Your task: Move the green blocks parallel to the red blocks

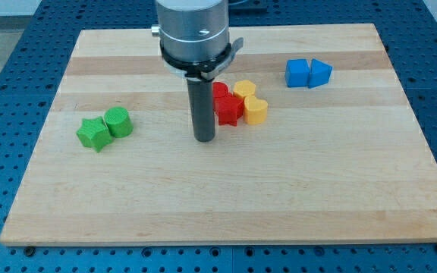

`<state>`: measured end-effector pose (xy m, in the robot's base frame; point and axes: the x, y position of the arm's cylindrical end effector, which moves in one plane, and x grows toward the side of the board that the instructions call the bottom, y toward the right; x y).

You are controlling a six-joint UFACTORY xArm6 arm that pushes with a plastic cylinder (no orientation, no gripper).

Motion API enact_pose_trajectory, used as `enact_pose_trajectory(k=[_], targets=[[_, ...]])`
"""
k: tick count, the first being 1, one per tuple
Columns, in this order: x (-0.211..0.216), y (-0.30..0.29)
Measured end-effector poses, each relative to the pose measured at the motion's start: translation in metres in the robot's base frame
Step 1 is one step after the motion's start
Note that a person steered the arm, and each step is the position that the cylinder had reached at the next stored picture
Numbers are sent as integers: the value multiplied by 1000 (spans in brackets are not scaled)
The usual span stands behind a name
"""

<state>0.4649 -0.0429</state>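
- My tip (205, 139) is resting on the board (226, 205) near the middle of the view, at the end of a straight dark rod (203, 106) hanging from the grey arm housing (192, 30) at the view's top.
- I am running no gripper here — only the rod, so nothing is opening, closing or holding anything.
- My tip is sitting just beside the red star (228, 111), on that block's left and slightly lower; I cannot tell whether the rod is touching it.
- A second red block (220, 92) is lying right above the red star, partly hidden behind the rod, so its shape is not coming through clearly.
- Two yellow blocks are crowding the reds on their right: one yellow block (243, 89) higher up, and a yellow heart (256, 111) below it, touching the red star.
- The green star (93, 134) and the green cylinder (117, 121) are sitting together well apart from my tip, over at the view's left — the cylinder is up and to the right of the star, and the two are touching.
- Two blue blocks are lying side by side at the view's upper right: a blue cube (297, 73) and a blue wedge (320, 73), touching each other.
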Motion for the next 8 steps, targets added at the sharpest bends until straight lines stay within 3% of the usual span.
enact_pose_trajectory(k=[3,4,6,8], targets=[[14,-2],[41,-21],[67,-143],[27,-215]])
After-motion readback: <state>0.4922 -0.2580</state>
